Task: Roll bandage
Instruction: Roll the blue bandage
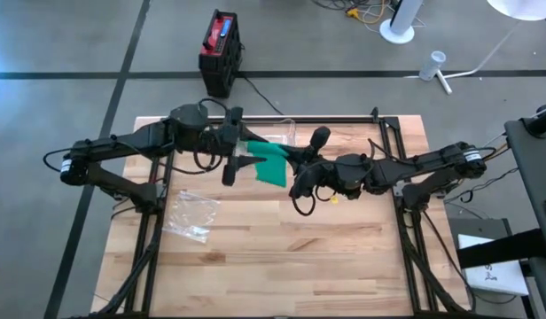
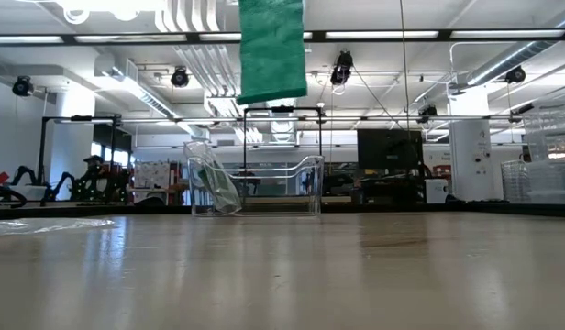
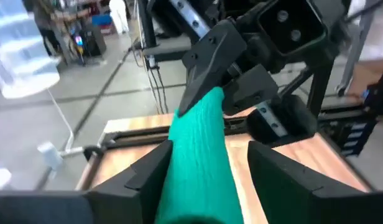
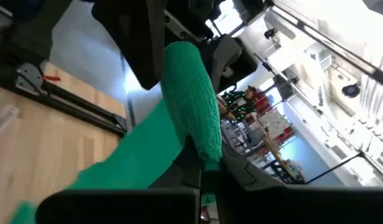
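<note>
While both arms meet above the desk (image 1: 282,257), the green bandage (image 1: 271,163) hangs lifted between them, its long axis running from the left pincer (image 1: 246,151), part open around one end, to the right pincer (image 1: 301,173), clamped on the other.

The green bandage (image 1: 271,164) hangs in the air above the desk's far middle, a textured strip stretched out flat, one end partly rolled.
</note>
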